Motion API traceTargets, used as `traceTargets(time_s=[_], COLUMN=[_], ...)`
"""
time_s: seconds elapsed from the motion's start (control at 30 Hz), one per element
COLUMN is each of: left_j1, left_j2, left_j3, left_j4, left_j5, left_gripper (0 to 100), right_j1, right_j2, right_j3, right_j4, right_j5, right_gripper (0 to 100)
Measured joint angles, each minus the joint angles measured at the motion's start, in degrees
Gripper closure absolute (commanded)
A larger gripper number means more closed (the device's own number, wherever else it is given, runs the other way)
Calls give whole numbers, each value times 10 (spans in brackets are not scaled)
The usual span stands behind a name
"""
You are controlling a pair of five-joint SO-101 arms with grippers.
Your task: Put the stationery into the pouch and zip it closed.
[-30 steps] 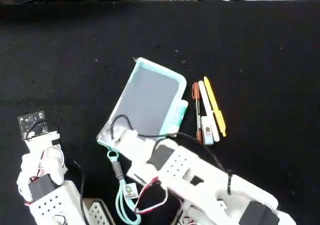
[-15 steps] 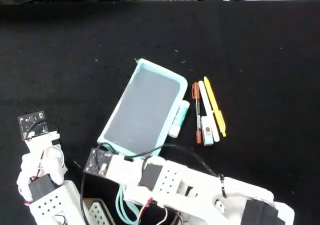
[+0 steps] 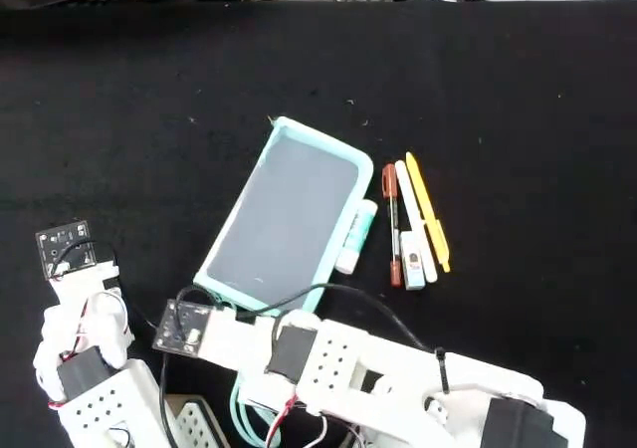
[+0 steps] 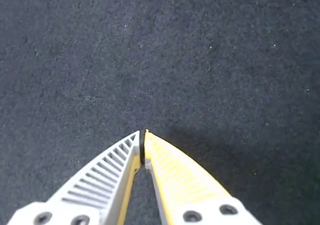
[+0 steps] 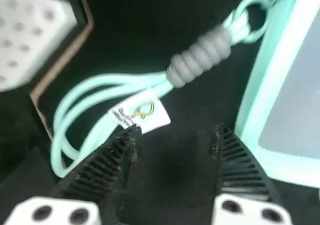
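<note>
The mint-rimmed pouch (image 3: pixel 289 219) with a grey panel lies tilted in the middle of the black table. A glue stick (image 3: pixel 356 237) rests against its right edge. Beside that lie a brown pen (image 3: pixel 390 224), a white pen (image 3: pixel 413 231) and a yellow pen (image 3: pixel 428 214). My right gripper (image 5: pixel 175 135) hangs open over the pouch's mint lanyard (image 5: pixel 100 92), just past its white tag (image 5: pixel 141 114) and grey bead (image 5: pixel 202 57), beside the pouch rim (image 5: pixel 272 85). My left gripper (image 4: pixel 142 133) is shut above bare cloth, away from everything.
The right arm (image 3: pixel 328 363) lies across the near edge below the pouch and covers most of the lanyard. The left arm (image 3: pixel 80 343) stands at the near left corner. A brown-edged box (image 3: pixel 189 423) sits between the arms. Open cloth stretches behind the pouch.
The right arm has swung off the pouch's near corner toward the left and the table's front, uncovering the pouch and covering the lanyard. The left arm has not moved.
</note>
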Motion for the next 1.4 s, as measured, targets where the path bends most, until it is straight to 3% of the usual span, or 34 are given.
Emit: traceTargets(time_s=[0.17, 0.47, 0.8, 0.97, 1.17, 1.4], left_j1=[3, 3, 3, 3, 3, 3], left_j2=[0, 0, 0, 0, 0, 0], left_j3=[0, 0, 0, 0, 0, 0], left_j4=[0, 0, 0, 0, 0, 0], left_j5=[0, 0, 0, 0, 0, 0], left_gripper=[966, 966, 966, 966, 966, 966], right_j1=[-4, -4, -5, 41, 47, 4], right_j2=[0, 0, 5, 5, 5, 5], right_j3=[-6, 100, 100, 100, 100, 100], right_j4=[-37, -259, -228, -211, -209, -195], right_j5=[-17, -65, -67, -67, -67, -67], right_gripper=[762, 761, 761, 761, 765, 772])
